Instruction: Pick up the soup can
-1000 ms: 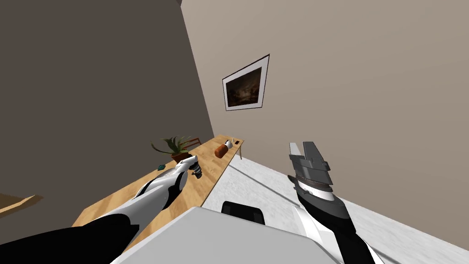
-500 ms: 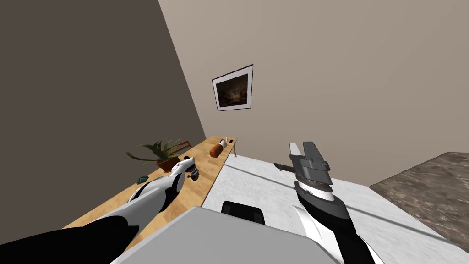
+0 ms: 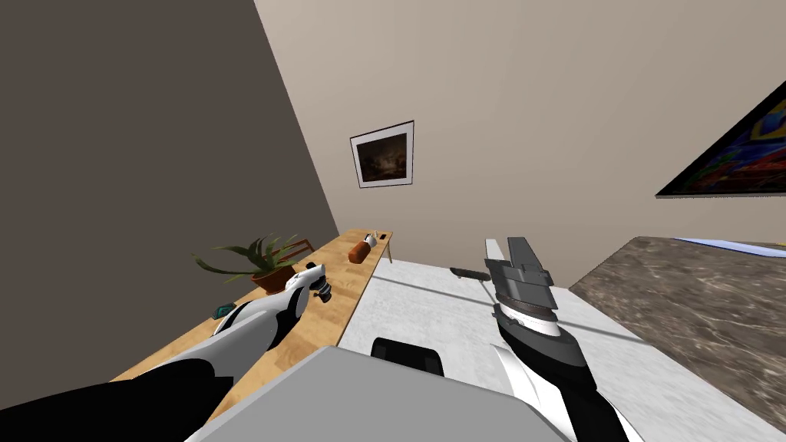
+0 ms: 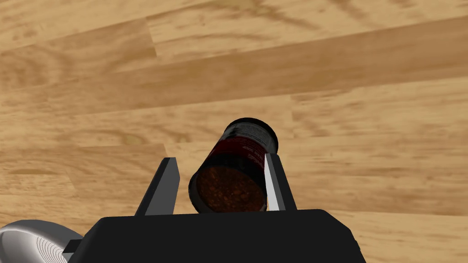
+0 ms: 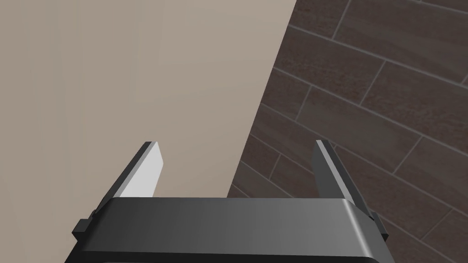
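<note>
The soup can [image 4: 244, 141] is dark with a red and white label, and its brown end faces the camera. It sits tilted between the two fingers of my left gripper [image 4: 220, 158], which is shut on it; one finger [image 4: 273, 180] presses its side. Light wooden tabletop [image 4: 320, 68] lies beyond it. In the head view my left gripper [image 3: 321, 285] hangs over the long wooden table [image 3: 338, 307], near the plant. My right gripper [image 3: 508, 253] is raised over the pale floor, and its fingers [image 5: 146, 171] stand wide apart with nothing between them.
On the table stand a potted plant [image 3: 265, 276], a small teal object [image 3: 223, 310], a brown cylinder lying down [image 3: 358, 252] and a white mug [image 3: 371, 240]. A dark flat object [image 3: 468, 274] lies on the floor. A dark stone surface [image 3: 691, 307] spreads at the right.
My head view has swung, bringing the dark stone surface and a colourful picture in at the right. The table and plant slid left in the picture. Both arms keep their pose.
</note>
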Controlling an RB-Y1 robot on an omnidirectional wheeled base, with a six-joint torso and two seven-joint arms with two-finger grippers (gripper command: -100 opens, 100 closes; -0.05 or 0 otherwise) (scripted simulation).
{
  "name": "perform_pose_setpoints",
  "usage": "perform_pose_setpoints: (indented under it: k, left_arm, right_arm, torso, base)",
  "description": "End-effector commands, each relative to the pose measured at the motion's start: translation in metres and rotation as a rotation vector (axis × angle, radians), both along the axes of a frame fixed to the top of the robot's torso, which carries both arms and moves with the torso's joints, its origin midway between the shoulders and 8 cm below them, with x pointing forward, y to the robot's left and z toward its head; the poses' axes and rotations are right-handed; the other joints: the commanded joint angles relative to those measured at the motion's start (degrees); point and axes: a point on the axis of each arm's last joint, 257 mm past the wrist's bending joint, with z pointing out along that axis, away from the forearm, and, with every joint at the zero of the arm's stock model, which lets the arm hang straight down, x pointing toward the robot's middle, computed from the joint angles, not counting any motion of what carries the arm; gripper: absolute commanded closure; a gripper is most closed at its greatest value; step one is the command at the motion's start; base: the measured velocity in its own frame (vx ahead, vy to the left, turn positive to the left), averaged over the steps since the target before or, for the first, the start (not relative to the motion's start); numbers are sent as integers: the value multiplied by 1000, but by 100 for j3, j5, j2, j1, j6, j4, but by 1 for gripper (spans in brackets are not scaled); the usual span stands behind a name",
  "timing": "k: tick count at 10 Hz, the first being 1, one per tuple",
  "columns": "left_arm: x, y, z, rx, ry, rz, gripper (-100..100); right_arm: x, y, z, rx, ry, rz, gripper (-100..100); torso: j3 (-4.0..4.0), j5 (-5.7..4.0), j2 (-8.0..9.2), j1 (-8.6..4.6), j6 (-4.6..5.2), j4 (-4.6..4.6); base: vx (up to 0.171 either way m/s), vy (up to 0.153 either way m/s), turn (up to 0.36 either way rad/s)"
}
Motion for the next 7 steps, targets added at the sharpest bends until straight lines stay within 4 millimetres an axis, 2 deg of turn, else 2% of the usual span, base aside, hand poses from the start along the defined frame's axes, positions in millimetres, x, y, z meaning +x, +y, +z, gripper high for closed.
perform_pose_setpoints:
  k: [1, 4, 5, 6, 7]
  left_arm:
    - [0, 0, 0, 0, 0, 0, 100]
    - [0, 0, 0, 0, 0, 0, 100]
    - [0, 0, 0, 0, 0, 0, 0]
    - [6, -6, 1, 0, 2, -45, 100]
    - [6, -6, 1, 0, 2, -45, 100]
  right_arm:
    - [0, 0, 0, 0, 0, 0, 0]
    - [0, 0, 0, 0, 0, 0, 0]
    - [0, 0, 0, 0, 0, 0, 0]
    - [0, 0, 0, 0, 0, 0, 0]
    - [0, 0, 0, 0, 0, 0, 0]
  torso:
    - [0, 0, 0, 0, 0, 0]
    - [-7, 1, -11, 0, 0, -3]
    - [-7, 1, -11, 0, 0, -3]
    - [-7, 0, -11, 0, 0, -3]
    - [-21, -5, -39, -4, -16, -8]
  base:
    - [0, 0, 0]
    - [0, 0, 0]
    - [0, 0, 0]
    - [106, -14, 329]
    - [139, -47, 306]
